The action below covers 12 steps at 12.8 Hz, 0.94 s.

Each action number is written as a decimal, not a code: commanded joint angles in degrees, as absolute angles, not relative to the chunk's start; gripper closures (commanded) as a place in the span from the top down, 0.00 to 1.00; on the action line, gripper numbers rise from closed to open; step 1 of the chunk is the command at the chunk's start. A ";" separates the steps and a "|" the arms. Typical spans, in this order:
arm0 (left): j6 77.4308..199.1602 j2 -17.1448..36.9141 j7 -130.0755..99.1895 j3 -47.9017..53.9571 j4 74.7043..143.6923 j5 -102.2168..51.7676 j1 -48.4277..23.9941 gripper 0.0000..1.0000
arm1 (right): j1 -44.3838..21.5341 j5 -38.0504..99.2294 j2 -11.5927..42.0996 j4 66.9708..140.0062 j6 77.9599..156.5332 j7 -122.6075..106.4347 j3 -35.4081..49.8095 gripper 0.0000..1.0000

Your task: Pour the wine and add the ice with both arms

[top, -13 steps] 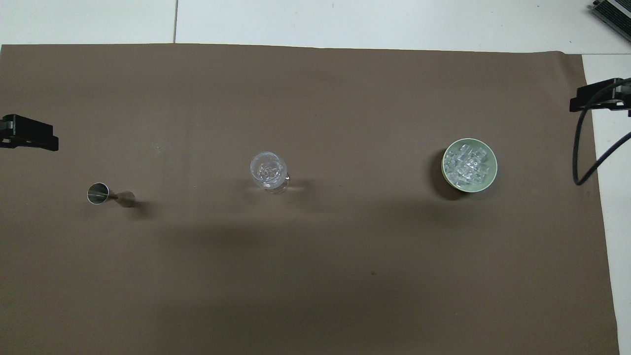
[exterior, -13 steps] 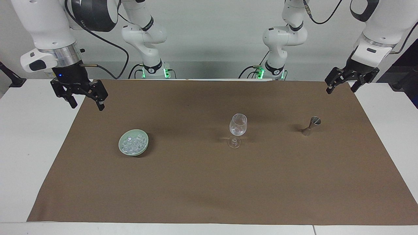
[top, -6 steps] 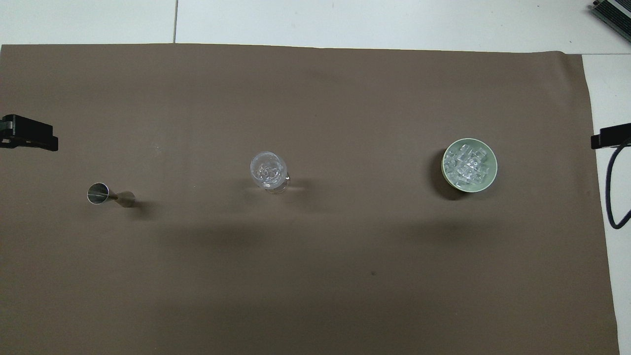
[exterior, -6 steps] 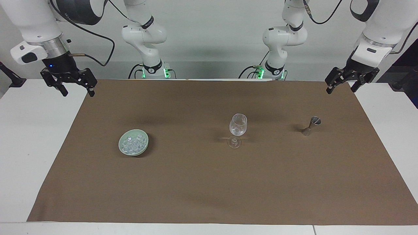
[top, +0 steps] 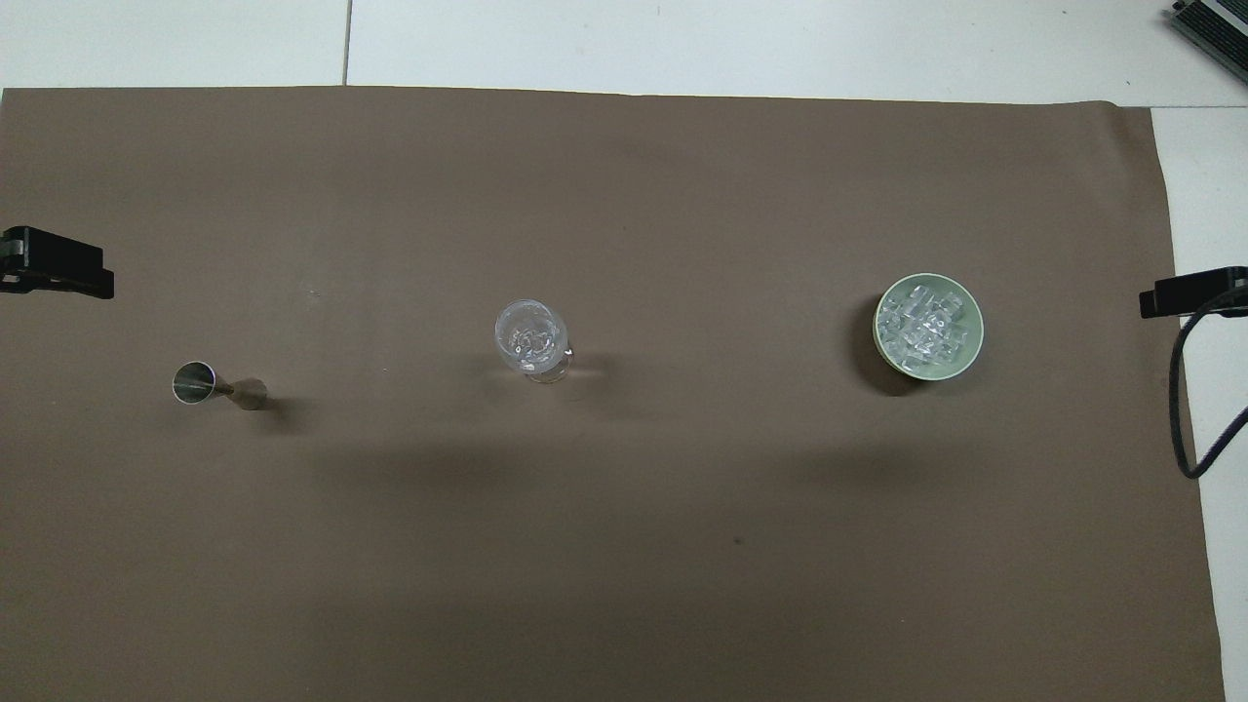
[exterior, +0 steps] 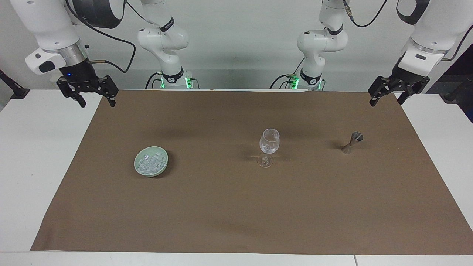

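A clear stemmed glass point(exterior: 269, 146) point(top: 531, 338) stands mid-mat with clear glinting pieces in its bowl; I cannot tell whether it holds wine. The ice point(exterior: 149, 163) point(top: 926, 325) is heaped in a pale green bowl point(exterior: 163, 164) point(top: 970, 346) toward the right arm's end. A small steel jigger point(exterior: 353, 142) point(top: 198, 381) stands upright toward the left arm's end. My right gripper point(exterior: 97, 103) point(top: 1194, 292) hangs open and empty over the mat's edge by its own end. My left gripper point(exterior: 386, 102) point(top: 58, 275) waits open and empty over the mat's corner, above the jigger's end.
A brown mat point(exterior: 221, 207) point(top: 682, 195) covers most of the white table point(exterior: 37, 147), with bare white strips at both ends. A black cable point(top: 1180, 409) loops from the right wrist over the table's end.
The right gripper has drawn back from over the mat's corner toward the robots, then eased a little toward the mat again. The left arm and the objects have not moved.
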State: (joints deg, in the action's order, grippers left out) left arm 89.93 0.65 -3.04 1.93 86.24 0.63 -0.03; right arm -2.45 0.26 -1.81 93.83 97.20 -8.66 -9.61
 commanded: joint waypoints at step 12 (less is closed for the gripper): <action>89.56 0.09 -3.16 1.49 86.75 0.35 -0.35 1.00 | -2.81 0.79 -2.64 94.31 97.56 -3.78 -8.17 1.00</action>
